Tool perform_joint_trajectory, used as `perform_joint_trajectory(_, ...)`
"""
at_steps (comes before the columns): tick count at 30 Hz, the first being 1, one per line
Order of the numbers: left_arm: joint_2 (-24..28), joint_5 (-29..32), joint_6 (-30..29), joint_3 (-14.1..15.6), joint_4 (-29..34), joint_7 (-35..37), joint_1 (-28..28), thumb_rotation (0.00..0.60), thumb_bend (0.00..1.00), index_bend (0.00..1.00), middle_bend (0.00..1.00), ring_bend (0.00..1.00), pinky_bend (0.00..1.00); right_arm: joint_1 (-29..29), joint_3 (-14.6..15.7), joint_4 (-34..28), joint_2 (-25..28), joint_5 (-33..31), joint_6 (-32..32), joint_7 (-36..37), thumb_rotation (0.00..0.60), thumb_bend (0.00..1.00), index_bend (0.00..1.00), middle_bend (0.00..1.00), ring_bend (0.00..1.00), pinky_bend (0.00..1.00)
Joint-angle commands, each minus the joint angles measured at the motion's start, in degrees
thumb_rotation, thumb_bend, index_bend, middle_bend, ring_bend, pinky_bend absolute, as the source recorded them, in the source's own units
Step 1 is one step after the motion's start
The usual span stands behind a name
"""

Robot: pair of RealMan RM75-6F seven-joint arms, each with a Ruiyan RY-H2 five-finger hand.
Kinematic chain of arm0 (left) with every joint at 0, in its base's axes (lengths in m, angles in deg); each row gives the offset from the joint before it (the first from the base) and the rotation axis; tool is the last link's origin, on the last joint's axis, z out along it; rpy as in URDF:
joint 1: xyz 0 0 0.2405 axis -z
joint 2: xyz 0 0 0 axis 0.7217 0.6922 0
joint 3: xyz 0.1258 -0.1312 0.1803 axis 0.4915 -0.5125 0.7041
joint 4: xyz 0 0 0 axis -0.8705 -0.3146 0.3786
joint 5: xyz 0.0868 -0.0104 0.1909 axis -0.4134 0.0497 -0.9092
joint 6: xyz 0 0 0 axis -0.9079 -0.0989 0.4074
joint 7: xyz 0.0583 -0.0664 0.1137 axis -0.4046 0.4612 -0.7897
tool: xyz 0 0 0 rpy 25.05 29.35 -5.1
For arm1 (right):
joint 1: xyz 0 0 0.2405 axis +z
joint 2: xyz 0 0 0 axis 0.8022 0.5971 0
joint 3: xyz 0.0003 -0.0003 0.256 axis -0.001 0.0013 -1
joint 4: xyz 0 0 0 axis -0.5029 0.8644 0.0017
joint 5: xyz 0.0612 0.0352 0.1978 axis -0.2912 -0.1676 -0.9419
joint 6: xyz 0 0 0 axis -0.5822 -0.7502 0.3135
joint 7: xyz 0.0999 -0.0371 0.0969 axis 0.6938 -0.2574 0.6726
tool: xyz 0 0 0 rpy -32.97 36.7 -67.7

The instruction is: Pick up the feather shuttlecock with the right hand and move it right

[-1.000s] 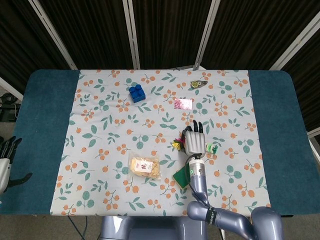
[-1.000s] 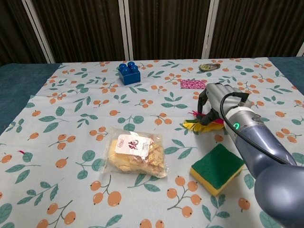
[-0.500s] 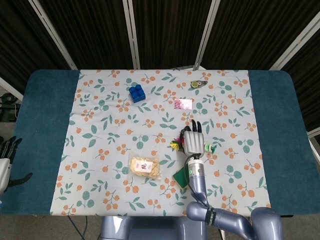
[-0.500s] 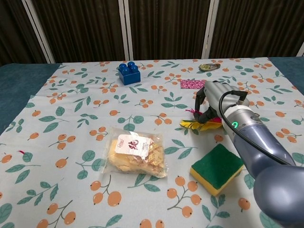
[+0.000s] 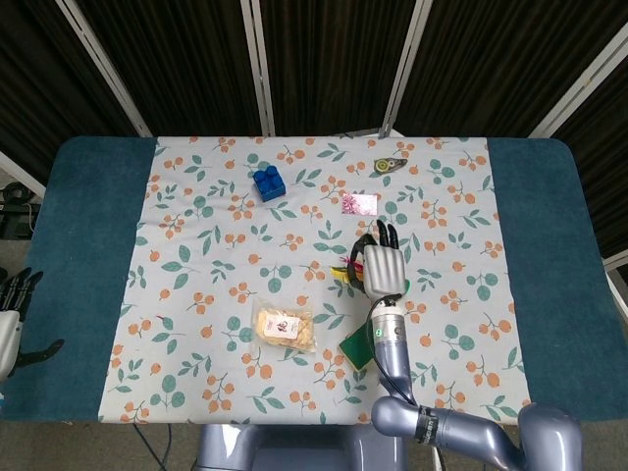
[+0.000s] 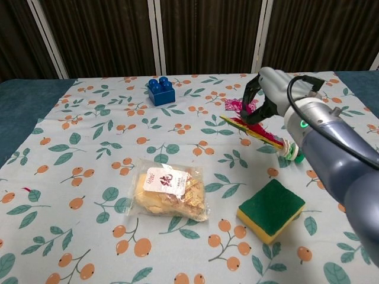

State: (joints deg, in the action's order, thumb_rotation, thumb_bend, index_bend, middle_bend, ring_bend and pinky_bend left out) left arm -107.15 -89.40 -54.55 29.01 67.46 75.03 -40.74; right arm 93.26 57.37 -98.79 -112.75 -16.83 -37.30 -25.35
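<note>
My right hand [image 6: 271, 93] grips the feather shuttlecock [image 6: 256, 131] and holds it in the air above the floral cloth, right of centre. Its yellow, red and pink feathers point left and its white and green base [image 6: 292, 152] hangs lower right, so it lies tilted. From the head view the right hand [image 5: 383, 266] covers most of the shuttlecock [image 5: 343, 271]; only the feather tips show at its left. My left hand [image 5: 14, 312] hangs off the table's left edge with fingers apart and nothing in it.
A green and yellow sponge [image 6: 270, 210] lies near the front, below the right hand. A snack bag [image 6: 170, 188] sits left of it. A pink packet [image 6: 235, 105], a blue brick [image 6: 160, 92] and a small dark item [image 6: 260, 83] lie further back.
The right hand has risen off the cloth with the shuttlecock, moving back and slightly right. The shuttlecock now hangs tilted in the air. The left hand is unmoved.
</note>
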Motion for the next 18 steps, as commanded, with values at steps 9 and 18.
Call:
perform_joint_trajectory(9, -0.11, 0.0, -0.23, 0.08, 0.2, -0.69, -0.07, 0.6, 0.19, 0.0, 0.0, 0.0, 0.0, -4.59, -3.92, -17.81, 10.81, -4.47, -4.56, -1.77, 0.6, 0.41, 0.64, 0.33, 0.0, 0.0)
perform_joint_trajectory(18, -0.38, -0.11, -0.1, 0.39, 0.45, -1.09, -0.13, 0.6, 0.19, 0.0, 0.0, 0.0, 0.0, -8.46, -5.17, -23.83, 16.15, -6.32, -8.29, 2.45, 0.6, 0.41, 0.64, 0.33, 0.0, 0.0)
